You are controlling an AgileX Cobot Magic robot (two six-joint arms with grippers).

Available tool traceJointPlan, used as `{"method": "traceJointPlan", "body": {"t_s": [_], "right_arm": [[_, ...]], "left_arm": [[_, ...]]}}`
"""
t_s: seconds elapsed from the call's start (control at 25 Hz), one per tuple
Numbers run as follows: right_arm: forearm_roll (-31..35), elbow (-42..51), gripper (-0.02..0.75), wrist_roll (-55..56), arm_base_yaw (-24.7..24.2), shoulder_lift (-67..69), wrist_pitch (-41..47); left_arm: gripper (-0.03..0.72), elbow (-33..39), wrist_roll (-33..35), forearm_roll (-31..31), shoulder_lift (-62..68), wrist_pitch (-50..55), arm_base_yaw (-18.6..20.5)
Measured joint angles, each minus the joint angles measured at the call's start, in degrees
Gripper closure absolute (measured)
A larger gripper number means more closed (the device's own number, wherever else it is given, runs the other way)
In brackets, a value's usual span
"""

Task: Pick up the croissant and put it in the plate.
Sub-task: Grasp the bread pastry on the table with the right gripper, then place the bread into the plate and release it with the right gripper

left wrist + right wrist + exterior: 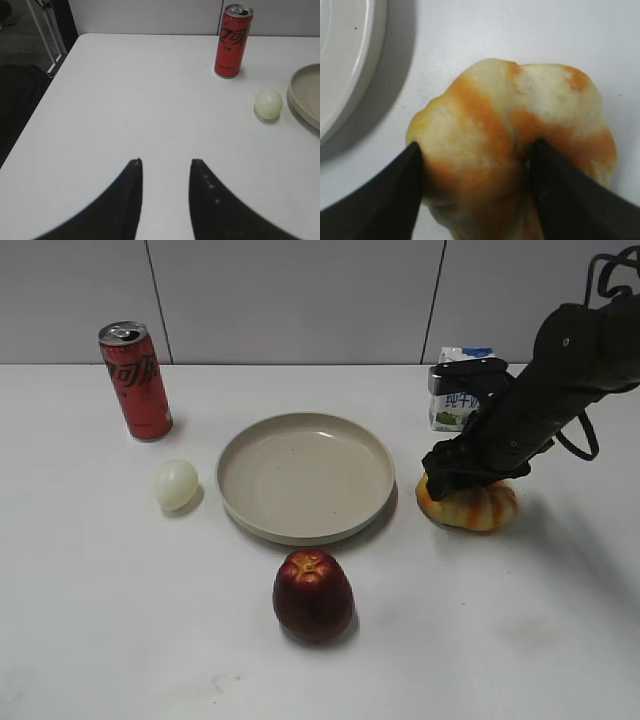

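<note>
The croissant (482, 508), ribbed with orange and cream stripes, rests on the white table just right of the beige plate (300, 532). My right gripper (462, 472) is down on it. In the right wrist view its two fingers (477, 156) press against both sides of the croissant (520, 110), and the plate's rim (367, 65) shows at upper left. My left gripper (165, 162) is open and empty over bare table at the far left, outside the exterior view. The plate's edge (306, 97) shows at the right of the left wrist view.
A red soda can (137, 380) stands at the back left, and a pale egg (176, 484) lies left of the plate. A dark red apple (313, 594) sits in front of the plate. A small milk carton (458, 405) stands behind the right arm. The table's left edge (35, 115) is near my left gripper.
</note>
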Motion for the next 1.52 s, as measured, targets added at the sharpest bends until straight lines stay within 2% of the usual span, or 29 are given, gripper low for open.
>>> {"method": "traceJointPlan", "body": {"t_s": [0.08, 0.16, 0.44, 0.68, 0.96, 1.2, 1.28, 1.36, 1.44, 1.52], "right_arm": [[0.0, -0.02, 0.506, 0.0, 0.11, 0.0, -0.07], [-0.06, -0.02, 0.633, -0.07, 0.11, -0.25, -0.07], [-0.7, -1.81, 0.637, -0.25, 1.11, -7.25, 3.66], [-0.76, -10.68, 0.637, -0.3, 9.22, -9.3, 7.44], [-0.54, -18.42, 0.638, -0.3, 16.39, -0.71, 7.67], [0.23, -20.13, 0.638, -0.3, 17.31, 7.99, 7.86], [0.35, -20.12, 0.591, -0.3, 17.31, 9.47, 7.8], [0.39, -20.12, 0.445, -0.36, 17.31, 9.87, 7.8], [0.46, -20.61, 0.227, -0.42, 17.31, 9.87, 7.8], [0.46, -21.96, 0.136, -0.54, 17.31, 9.87, 9.23]], "left_arm": [[0.454, 0.0, 0.0, 0.0, 0.0, 0.0, 0.0], [0.454, 0.0, 0.0, 0.0, 0.0, 0.0, 0.0], [0.454, 0.0, 0.0, 0.0, 0.0, 0.0, 0.0], [0.454, 0.0, 0.0, 0.0, 0.0, 0.0, 0.0], [0.454, 0.0, 0.0, 0.0, 0.0, 0.0, 0.0], [0.454, 0.0, 0.0, 0.0, 0.0, 0.0, 0.0], [0.454, 0.0, 0.0, 0.0, 0.0, 0.0, 0.0], [0.454, 0.0, 0.0, 0.0, 0.0, 0.0, 0.0], [0.454, 0.0, 0.0, 0.0, 0.0, 0.0, 0.0], [0.454, 0.0, 0.0, 0.0, 0.0, 0.0, 0.0]]}}
